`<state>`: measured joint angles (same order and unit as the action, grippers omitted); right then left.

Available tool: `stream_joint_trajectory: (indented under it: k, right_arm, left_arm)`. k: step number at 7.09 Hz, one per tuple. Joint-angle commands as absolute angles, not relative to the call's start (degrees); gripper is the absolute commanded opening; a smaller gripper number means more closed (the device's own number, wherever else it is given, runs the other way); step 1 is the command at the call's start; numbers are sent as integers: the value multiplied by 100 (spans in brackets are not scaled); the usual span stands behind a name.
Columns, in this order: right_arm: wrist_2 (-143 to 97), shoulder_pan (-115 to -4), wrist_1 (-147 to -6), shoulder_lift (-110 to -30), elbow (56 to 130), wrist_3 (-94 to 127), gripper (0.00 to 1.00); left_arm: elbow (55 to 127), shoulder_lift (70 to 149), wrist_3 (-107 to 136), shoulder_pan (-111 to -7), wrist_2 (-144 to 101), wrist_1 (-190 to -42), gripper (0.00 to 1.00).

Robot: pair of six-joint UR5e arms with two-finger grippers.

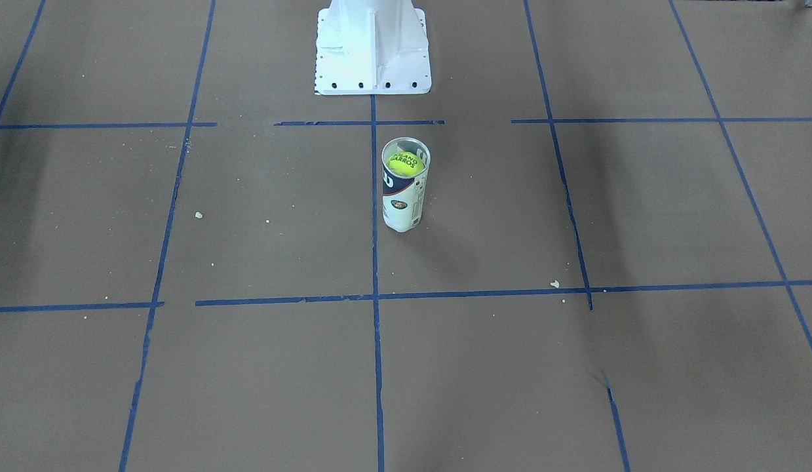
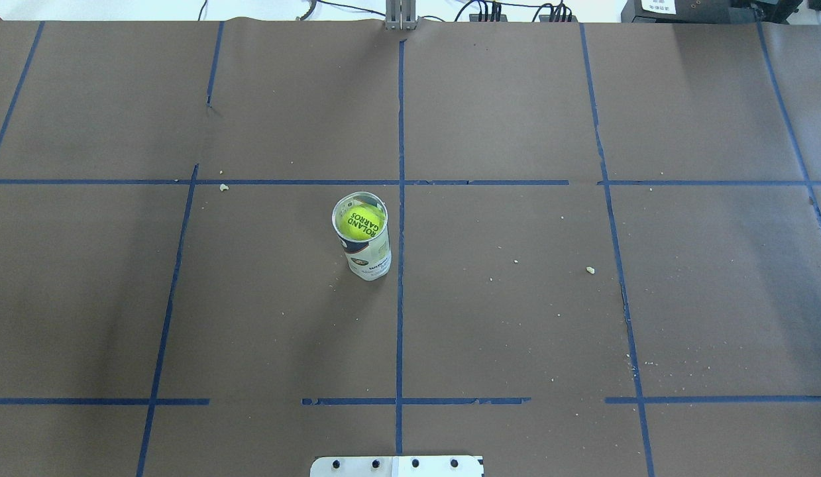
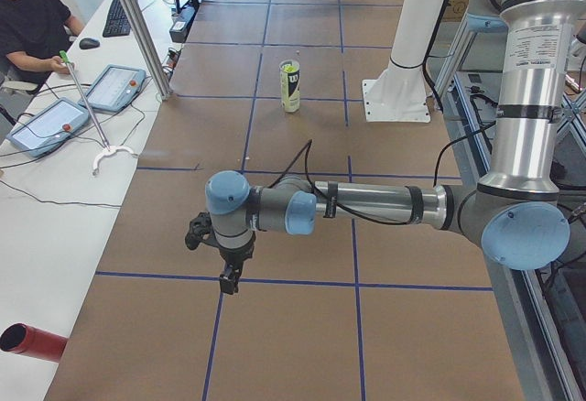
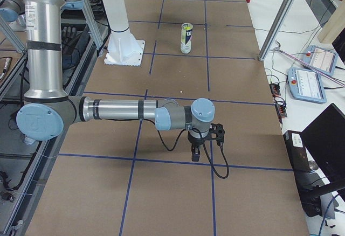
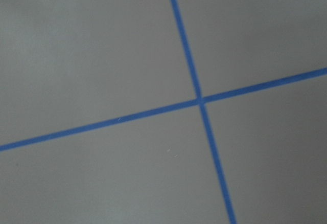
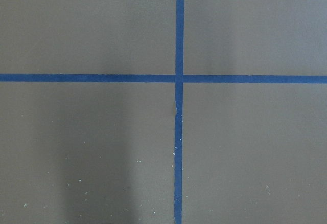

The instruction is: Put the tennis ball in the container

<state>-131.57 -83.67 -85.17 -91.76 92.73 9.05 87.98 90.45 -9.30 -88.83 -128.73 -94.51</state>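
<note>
Brown table (image 2: 516, 318) divided into a grid by blue tape lines (image 2: 401, 132). One can (image 2: 370, 258) is shown upright just left of centre in the overhead view, beside the middle line. One ball (image 2: 361, 223) is held inside it, seen through the open top. One white pedestal (image 1: 373, 52) is shown at top centre of the front view. Two grippers are seen only in the side views, pointed down, well apart from the can: left gripper (image 3: 228, 280) and right gripper (image 4: 196, 154). Whether either is open or closed cannot be told.
</note>
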Motion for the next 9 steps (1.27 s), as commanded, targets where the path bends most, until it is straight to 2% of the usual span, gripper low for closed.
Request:
stream_joint_trajectory:
  k: [1,4,9]
  right_arm:
    - [-13157,-8367,-8517,-9176,9272,905,100]
    - [-13157,-8367,-8517,-9176,9272,905,100]
    - [-13157,-8367,-8517,-9176,9272,905,100]
  left_arm:
    - [8561,8825,-923,-8903,-13216,-9502,100]
    - [8648,8947,-888,-8886,-13833,-8519,100]
    - [8614,8982,-44,-8868,-13834,-9061,100]
